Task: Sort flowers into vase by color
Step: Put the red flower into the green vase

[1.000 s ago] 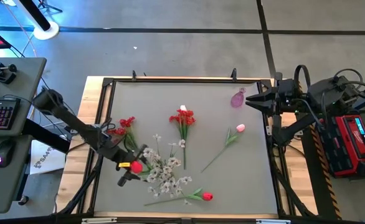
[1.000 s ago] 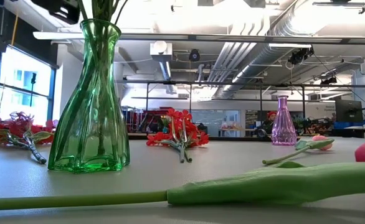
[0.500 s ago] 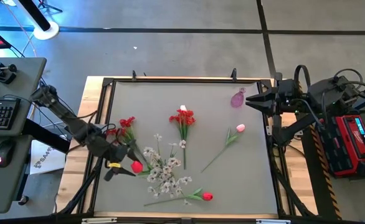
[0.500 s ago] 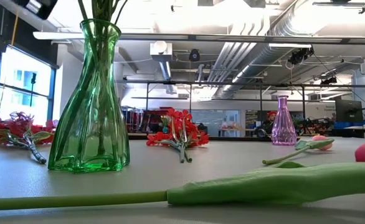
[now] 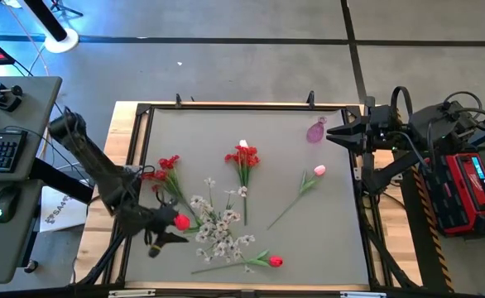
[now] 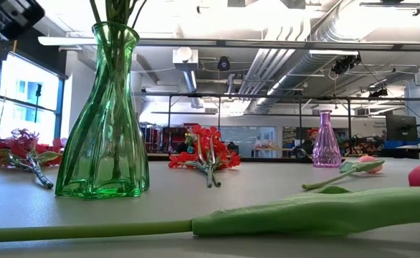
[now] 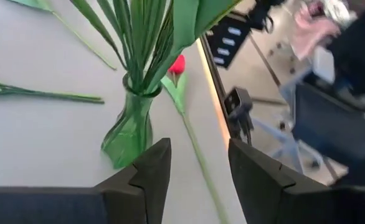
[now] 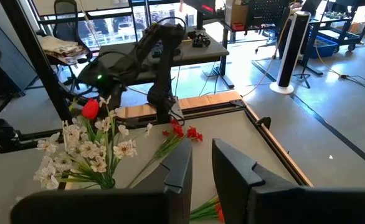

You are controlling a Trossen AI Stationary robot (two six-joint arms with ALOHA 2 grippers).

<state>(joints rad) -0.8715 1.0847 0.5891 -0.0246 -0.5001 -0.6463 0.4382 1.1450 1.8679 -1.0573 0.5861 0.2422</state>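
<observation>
Your left gripper (image 5: 161,234) has swung back from half a second ago and now hangs at about 8 o'clock on the table, just beside the green vase (image 6: 104,115) with its white sprays (image 5: 218,228) and one red tulip (image 5: 181,221); its fingers (image 7: 146,174) stand apart, holding nothing. Loose flowers have not moved: red cluster (image 5: 166,168) at 9, red bunch (image 5: 243,159) near centre, pink tulip (image 5: 317,172) at 3, red tulip (image 5: 273,261) at 6. Your right gripper (image 5: 333,134) waits at 2 by the purple vase (image 5: 315,131), fingers nearly closed
</observation>
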